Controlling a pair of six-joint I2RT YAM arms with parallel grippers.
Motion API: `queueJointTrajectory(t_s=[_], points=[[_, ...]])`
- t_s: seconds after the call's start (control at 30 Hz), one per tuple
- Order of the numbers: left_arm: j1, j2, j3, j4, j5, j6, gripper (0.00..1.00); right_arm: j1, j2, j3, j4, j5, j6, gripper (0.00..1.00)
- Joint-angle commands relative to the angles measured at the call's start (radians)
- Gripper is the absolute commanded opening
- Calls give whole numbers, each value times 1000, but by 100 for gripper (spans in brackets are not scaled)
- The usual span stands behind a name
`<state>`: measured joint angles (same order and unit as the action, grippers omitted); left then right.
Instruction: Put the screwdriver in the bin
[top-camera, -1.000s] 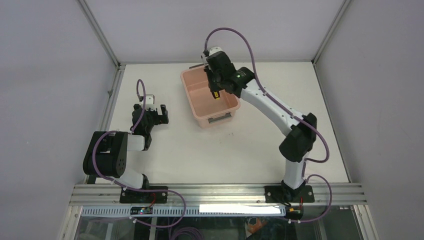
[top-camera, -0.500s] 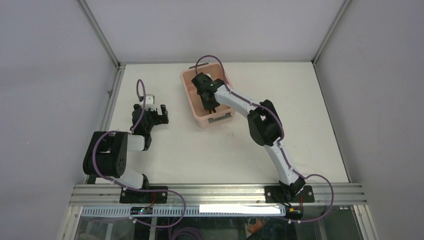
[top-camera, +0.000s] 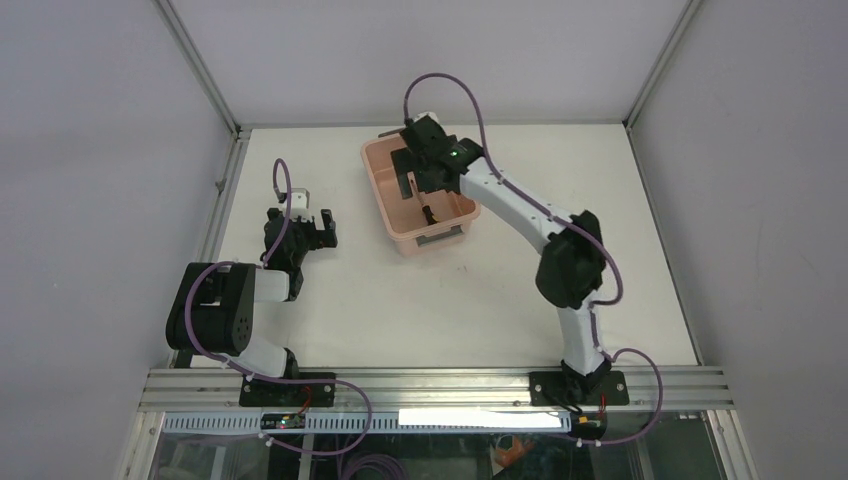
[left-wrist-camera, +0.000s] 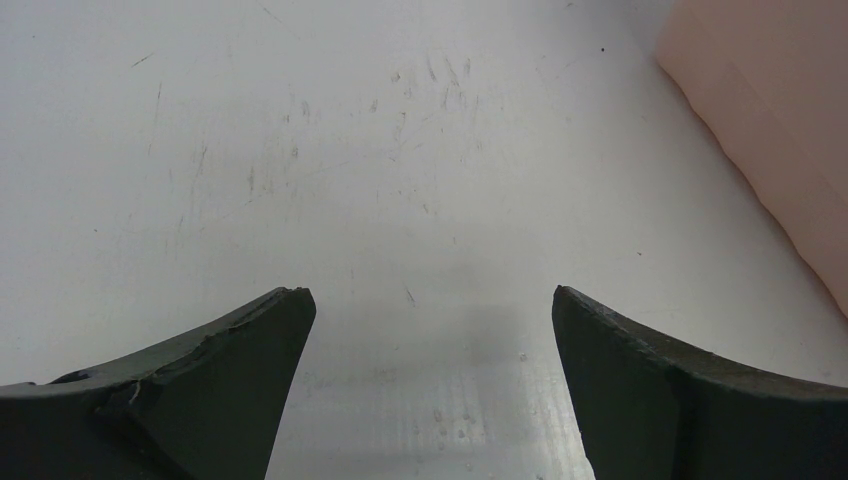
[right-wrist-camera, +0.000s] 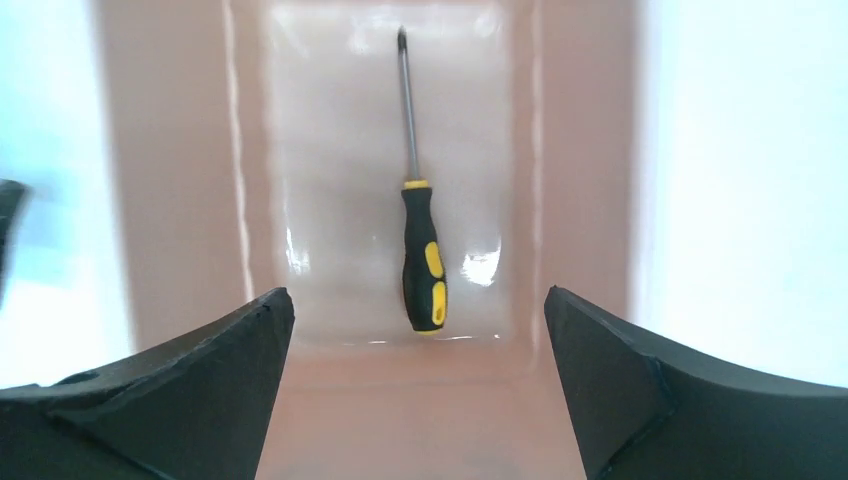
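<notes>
A: Where is the screwdriver (right-wrist-camera: 420, 250) to be found?

B: It is seen lying flat on the floor of the bin (top-camera: 398, 200). In the right wrist view its tip is pointed to 12 o'clock and the butt of its handle to 6 o'clock. No wall is touched by it, as far as can be told.

A: And how is the right gripper (right-wrist-camera: 417, 300) set?

B: Its jaws are spread wide above the bin and nothing is held between them. The screwdriver is seen below the gap, apart from both fingers. The placing can be judged done.

A: The left gripper (left-wrist-camera: 429, 294)?

B: It is likewise spread wide and empty, held over the bare table (left-wrist-camera: 300, 150) at about 9 o'clock of the bin.

A: If the tool had to be taken up again, how would it be expected to handle?

B: It is judged light and stiff, so no sag or bending need be allowed for. The thin metal shaft is likely smooth and could easily slip or roll between the pads. The black-and-yellow handle is thicker and probably grippier, so hold would best be taken across its middle. Little force should be needed. The bin walls at 3 and 9 o'clock stand near, so the jaws should be lined up along the bin's length.
</notes>
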<state>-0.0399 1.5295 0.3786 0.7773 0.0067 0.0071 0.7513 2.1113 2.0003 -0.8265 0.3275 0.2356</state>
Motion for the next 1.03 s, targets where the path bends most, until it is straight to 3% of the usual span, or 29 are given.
queueJointTrajectory(t_s=[0.0, 0.2, 0.5, 0.73, 1.0], points=[[-6, -22, 5, 27, 9, -16, 99, -7, -280, -93, 77, 55, -55, 99], [-6, -22, 5, 27, 9, -16, 99, -79, -514, -328, 97, 143, -54, 99], [-6, -23, 5, 27, 9, -16, 99, -433, -823, -563, 104, 70, -42, 99], [-6, -22, 5, 27, 9, -16, 99, -625, -876, -619, 104, -20, 0, 99], [-6, -22, 5, 27, 9, -16, 99, -641, -870, -737, 149, -33, 36, 99]])
